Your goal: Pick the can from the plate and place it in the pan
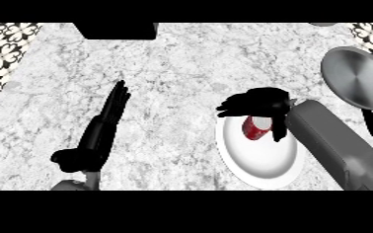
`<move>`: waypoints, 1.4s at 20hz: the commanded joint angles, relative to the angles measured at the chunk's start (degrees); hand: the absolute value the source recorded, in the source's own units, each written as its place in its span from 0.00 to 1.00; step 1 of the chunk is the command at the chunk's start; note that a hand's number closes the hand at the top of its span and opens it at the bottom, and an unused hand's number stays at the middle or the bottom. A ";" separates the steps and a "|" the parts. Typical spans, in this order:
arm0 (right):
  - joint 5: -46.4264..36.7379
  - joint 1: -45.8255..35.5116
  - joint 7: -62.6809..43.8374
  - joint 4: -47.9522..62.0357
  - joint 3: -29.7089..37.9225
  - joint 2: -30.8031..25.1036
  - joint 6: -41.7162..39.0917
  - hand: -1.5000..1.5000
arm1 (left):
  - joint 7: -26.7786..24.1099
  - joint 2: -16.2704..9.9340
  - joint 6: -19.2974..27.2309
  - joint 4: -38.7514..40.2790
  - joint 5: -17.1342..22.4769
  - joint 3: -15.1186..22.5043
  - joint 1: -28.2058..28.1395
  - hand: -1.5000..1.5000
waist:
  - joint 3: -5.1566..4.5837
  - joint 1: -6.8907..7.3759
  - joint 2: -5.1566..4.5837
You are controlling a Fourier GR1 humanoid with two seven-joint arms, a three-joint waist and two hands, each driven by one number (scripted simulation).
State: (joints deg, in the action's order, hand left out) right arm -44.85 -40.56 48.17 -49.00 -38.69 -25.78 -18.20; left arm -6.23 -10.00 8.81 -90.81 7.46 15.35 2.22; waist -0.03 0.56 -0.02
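From the head view I see my right hand bent over the upper part of the white plate, fingers stretched out nearly straight above the red can, which lies on the plate under the palm with the thumb along its right side. The grey pan sits up and to the right at the view's right edge, near the plate but apart from it. My left hand rests at lower left on the marble counter, fingers straight, bare counter between it and the plate.
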 commanded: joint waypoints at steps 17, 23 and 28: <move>-7.83 -2.31 13.99 11.92 6.62 4.68 14.74 1.00 | -3.07 2.29 -2.68 3.00 -2.07 -2.27 0.07 0.50 | 0.05 0.09 -0.20; 0.67 -0.33 0.67 7.44 17.53 4.62 15.27 1.00 | -0.49 2.51 -1.98 0.26 -1.75 -2.04 -1.17 0.50 | 0.04 -1.03 0.28; 4.09 -1.33 -28.68 16.64 31.51 -0.12 22.39 1.00 | -0.88 1.47 -0.22 1.23 -1.99 -4.75 -1.36 0.50 | -0.23 -5.76 0.85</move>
State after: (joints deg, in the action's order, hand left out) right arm -43.39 -42.42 34.93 -36.91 -15.59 -23.22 -0.53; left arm -7.02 -8.15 7.70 -89.74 5.54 11.74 1.59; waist -0.18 -2.53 0.61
